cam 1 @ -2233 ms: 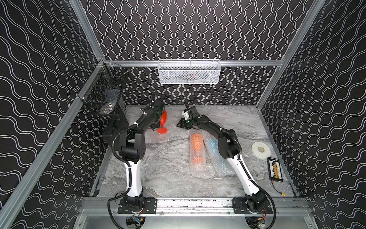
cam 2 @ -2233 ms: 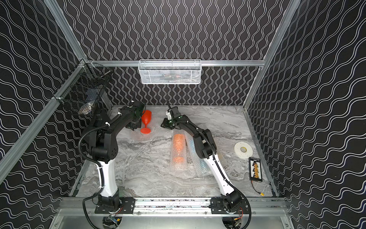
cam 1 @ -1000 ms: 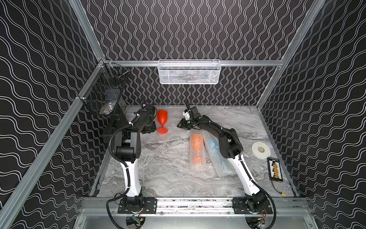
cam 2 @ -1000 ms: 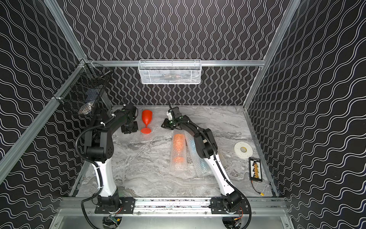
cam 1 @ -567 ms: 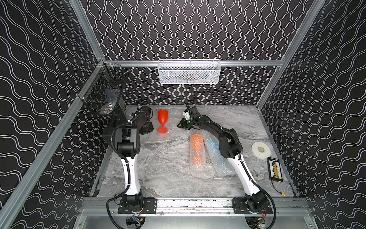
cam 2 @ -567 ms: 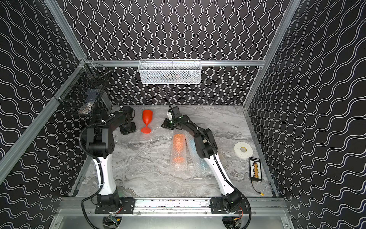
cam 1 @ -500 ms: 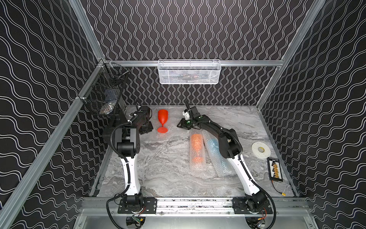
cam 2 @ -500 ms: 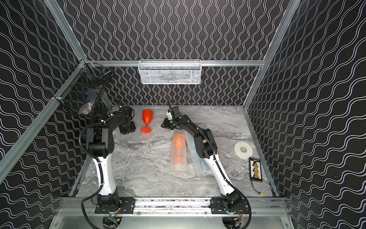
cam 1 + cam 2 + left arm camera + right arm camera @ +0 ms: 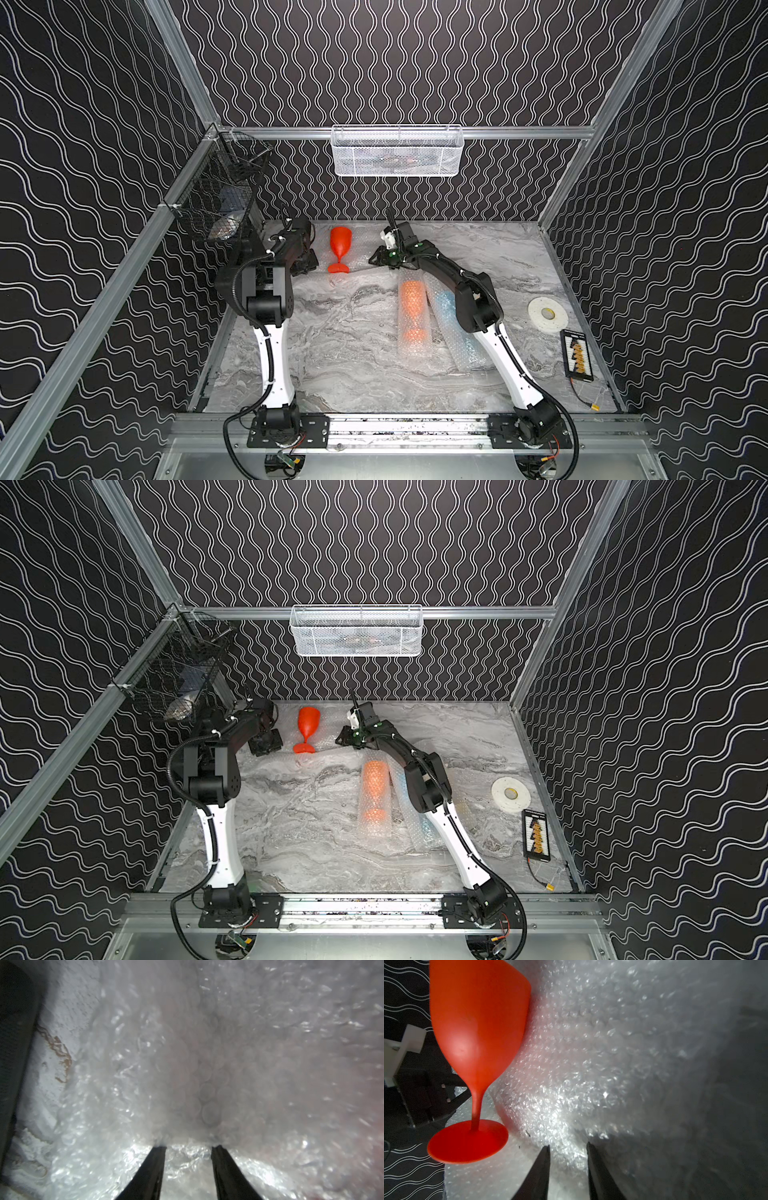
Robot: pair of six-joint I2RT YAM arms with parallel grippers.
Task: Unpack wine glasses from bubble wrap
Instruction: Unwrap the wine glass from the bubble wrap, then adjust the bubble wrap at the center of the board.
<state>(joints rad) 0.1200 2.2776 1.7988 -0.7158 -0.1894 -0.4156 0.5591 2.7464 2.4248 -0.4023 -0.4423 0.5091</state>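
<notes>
red glass [image 9: 340, 249] lies on its side on the flat bubble wrap sheet [image 9: 591, 1064], between the two claws, left gripper [image 9: 188, 1147] the nearer. both it and the right gripper [image 9: 568, 1146] are nipped on that sheet's edges. judgement: any pull runs crosswise to the glass's long axis — rolling risk. orange roll [image 9: 411, 307] and blue roll [image 9: 446, 316] lie wrapped, close together.

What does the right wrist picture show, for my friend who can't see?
A red glass lies on its side on shiny bubble wrap. The right end effector shows two dark prongs with wrap between them.
</notes>
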